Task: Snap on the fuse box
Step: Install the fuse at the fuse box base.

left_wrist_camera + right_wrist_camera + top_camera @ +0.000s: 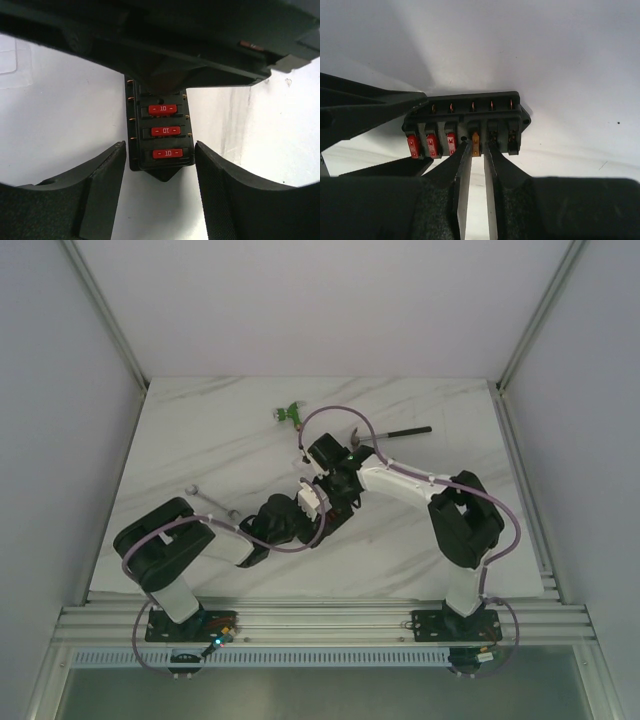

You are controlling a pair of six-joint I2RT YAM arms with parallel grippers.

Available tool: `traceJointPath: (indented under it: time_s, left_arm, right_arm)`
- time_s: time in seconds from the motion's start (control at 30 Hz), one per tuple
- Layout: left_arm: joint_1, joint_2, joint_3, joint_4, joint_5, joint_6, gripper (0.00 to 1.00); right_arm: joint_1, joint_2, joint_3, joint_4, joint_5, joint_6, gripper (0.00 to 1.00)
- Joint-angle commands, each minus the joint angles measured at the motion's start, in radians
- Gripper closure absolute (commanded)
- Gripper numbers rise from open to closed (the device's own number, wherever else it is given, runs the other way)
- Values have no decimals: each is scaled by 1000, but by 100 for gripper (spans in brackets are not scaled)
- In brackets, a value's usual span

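**Left wrist view.** The fuse box is seen lying flat on the white table, its long axis running away from the camera. Three red fuses, each marked 10, are seated in a row along its middle. The left gripper is held with its jaws apart. The near end of the box is bracketed between the fingertips, which stand just beside its two long sides. The far end of the box is covered by the right gripper, which overhangs it.

**Right wrist view.** The box is viewed from its long side, with copper terminals lined along the far edge. The red fuses are grouped at the left end, and an orange fuse is noted in the next slot. The right gripper's jaws are nearly together, with a narrow strip of table showing between them. The orange fuse sits between their tips. Whether the fuse is pinched or only flanked cannot be told from this angle. The left gripper's fingers are seen entering from the left, one at the far long side and one at the near side of the red-fuse end.

**Top view.** Both grippers are found meeting over the middle of the table, and the box is partly hidden beneath them. A wrench is recorded well apart to the left. A dark-handled tool and a small green item lie farther back.
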Motion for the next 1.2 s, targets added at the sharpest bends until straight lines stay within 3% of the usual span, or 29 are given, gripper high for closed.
traceJointPath:
  time_s: [0.0, 0.23, 0.53, 1.17]
  left_arm:
    - [-4, 31, 25, 9, 31, 26, 35]
    - [-2, 36, 29, -8, 29, 36, 46]
    - [10, 41, 23, -11, 29, 35, 61]
    - [33, 43, -1, 35, 52, 12, 68]
  right_arm:
    - [-6, 34, 9, 7, -8, -14, 79]
    - [-6, 53, 15, -8, -13, -23, 100]
    - [25, 117, 15, -57, 35, -56, 100]
    - [121, 285, 32, -55, -75, -71, 100]
